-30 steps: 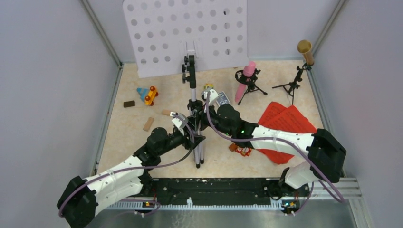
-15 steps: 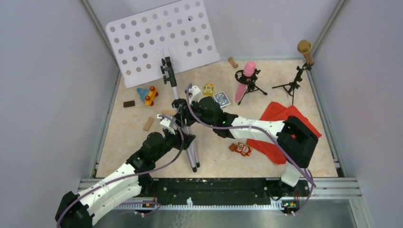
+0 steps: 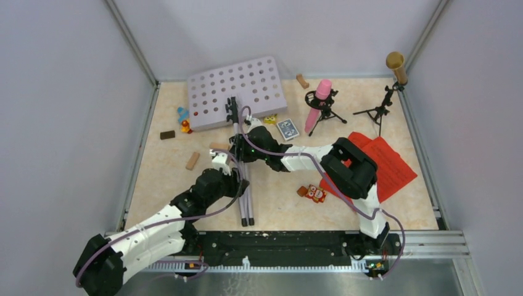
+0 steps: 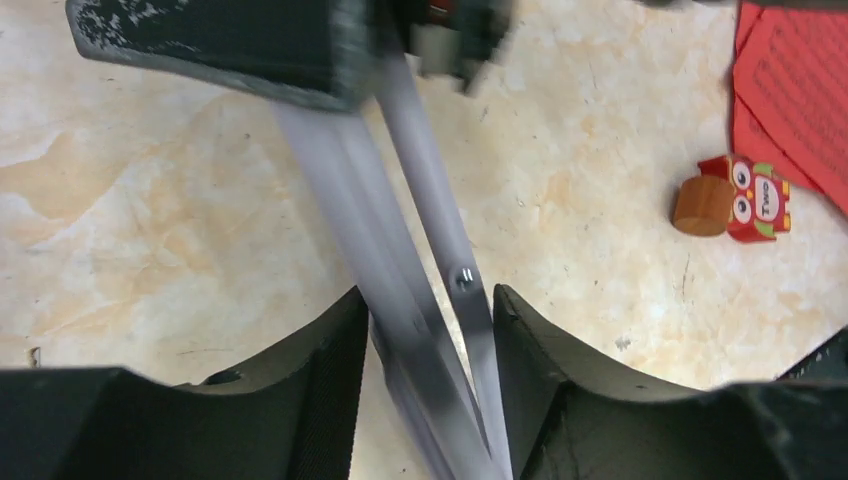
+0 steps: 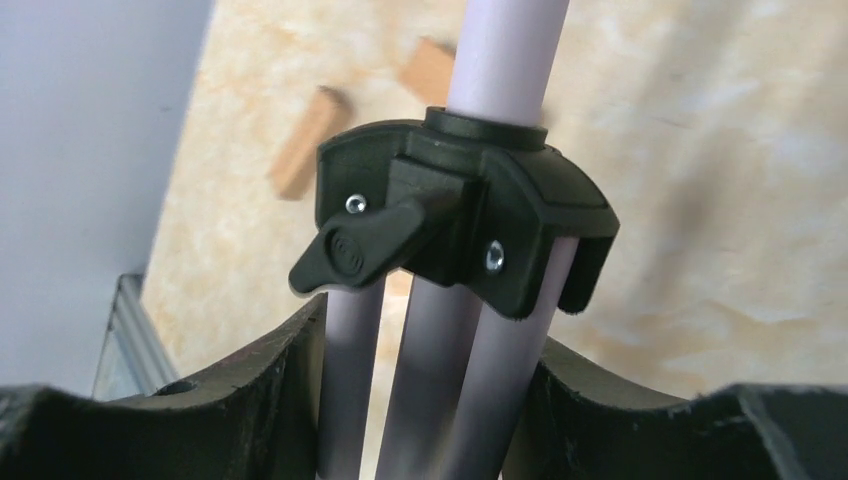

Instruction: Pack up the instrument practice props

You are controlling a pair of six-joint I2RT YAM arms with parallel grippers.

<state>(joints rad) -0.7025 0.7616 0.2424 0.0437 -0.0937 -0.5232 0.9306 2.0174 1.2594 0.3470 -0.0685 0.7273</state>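
Lying on the table (image 3: pixel 284 209), grey hole-punched tray (image 3: pixel 237 86) toward the far wall, silver tripod pole (image 3: pixel 247 206) folded, legs motion-blurred, left gripper (image 4: pixel 428 295) clamped half-wide on them, right gripper (image 5: pixel 430 325) likewise below black collar (image 5: pixel 460 210), both grips obscured from above.

Bright, even light with faint shadows on the beige marbled surface (image 3: pixel 160 169). The overhead view is sharp. At the left wrist the silver metal tripod legs (image 4: pixel 340 200) are motion-blurred; at the right wrist the tan wooden blocks (image 5: pixel 310 140) are out of focus
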